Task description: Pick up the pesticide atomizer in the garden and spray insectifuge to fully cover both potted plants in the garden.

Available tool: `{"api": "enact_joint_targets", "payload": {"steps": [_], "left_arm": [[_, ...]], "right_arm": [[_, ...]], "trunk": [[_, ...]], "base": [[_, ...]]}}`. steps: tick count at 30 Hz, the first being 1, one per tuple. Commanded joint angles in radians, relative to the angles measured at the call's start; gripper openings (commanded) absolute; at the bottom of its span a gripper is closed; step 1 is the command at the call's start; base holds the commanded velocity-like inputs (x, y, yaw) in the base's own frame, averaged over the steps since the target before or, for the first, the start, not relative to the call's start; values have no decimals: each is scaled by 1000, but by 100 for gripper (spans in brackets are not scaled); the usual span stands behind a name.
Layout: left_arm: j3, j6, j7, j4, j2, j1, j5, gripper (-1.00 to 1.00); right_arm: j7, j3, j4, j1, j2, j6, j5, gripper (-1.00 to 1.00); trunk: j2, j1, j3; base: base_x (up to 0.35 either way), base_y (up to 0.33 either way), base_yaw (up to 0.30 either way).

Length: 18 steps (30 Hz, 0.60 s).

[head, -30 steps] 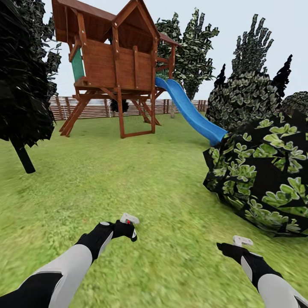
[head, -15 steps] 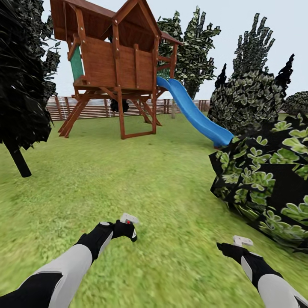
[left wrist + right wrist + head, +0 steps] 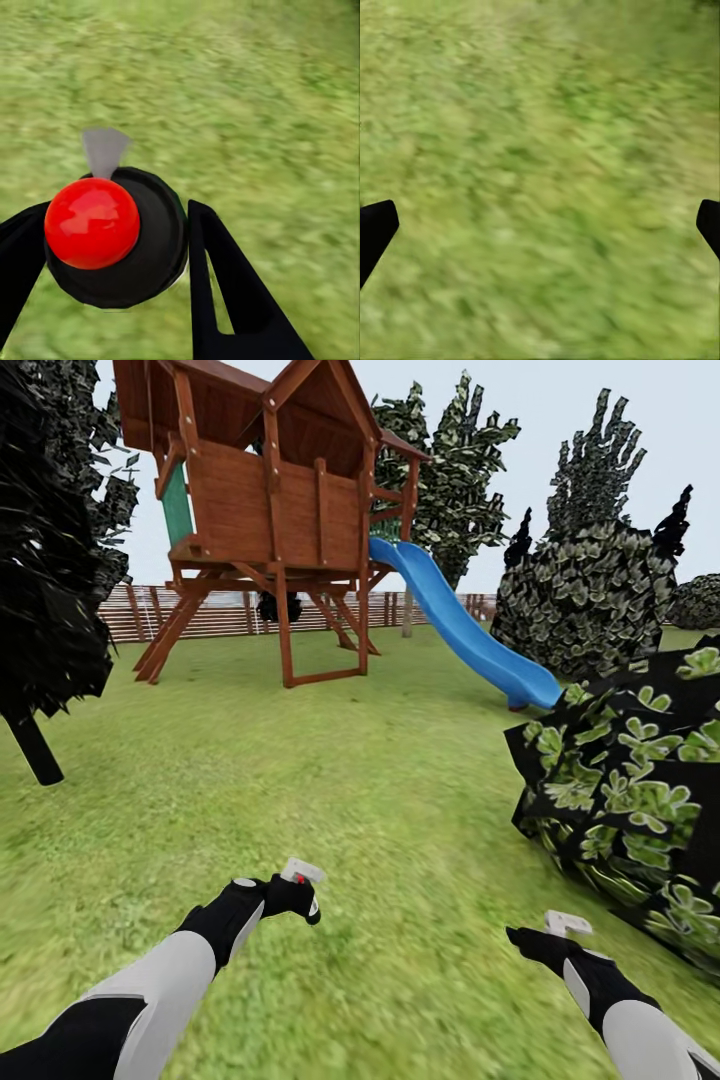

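Pesticide atomizer sits pinched in the left gripper, low and left of centre in the head view, held above the grass. In the left wrist view, its dark round nozzle head with a shiny red dot is squeezed between the two black fingers, which press against either side of it; a small grey spout sticks out from the head toward the lawn.

At the far left of the head view stands a dark tree with a slanted trunk. Next to it, farther back, is a brown wooden playhouse on stilts with a peaked roof, and a blue slide runs down from its right side onto the lawn. A brown slatted fence crosses behind the playhouse. Tall leafy trees stand behind the slide, and a large dark bush with light-green leaves is at the right edge.

The right gripper hangs low at the right, over bare grass, well apart from the left one. In the right wrist view its two black fingertips appear at opposite edges, spread wide with nothing between them but blurred green grass.
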Motion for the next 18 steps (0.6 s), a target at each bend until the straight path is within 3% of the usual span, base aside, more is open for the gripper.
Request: {"api": "enact_joint_targets", "payload": {"steps": [1,18], "left_arm": [[2,7,-4,-2,0,0,-2,-100],[2,7,-4,-2,0,0,-2,-100]], "right_arm": [[7,-9,-2,0,1,5,8,100],[7,-8,-2,0,1,5,8,100]], "trunk": [[0,0,-1],[0,0,-1]], "base": [[336,113,0],[336,113,0]]}}
